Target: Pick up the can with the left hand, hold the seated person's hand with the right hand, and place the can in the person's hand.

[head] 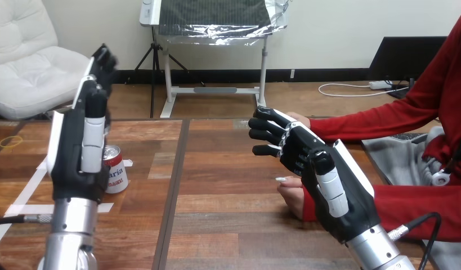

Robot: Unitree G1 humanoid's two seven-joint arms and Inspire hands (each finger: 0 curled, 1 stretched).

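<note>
Now | left hand raised just in front of can on counter, fingers straight, empty | right hand well right of can, fingers loosely apart, above person's nearer hand

The wooden worktop is brown planks with a dark seam between the two robot hands. A red-and-white can stands upright just behind the left robot hand. White tape strips lie flat to that hand's left, with a yellow ring farther left. A person's hand rests on the wood beside the right robot hand.
</note>
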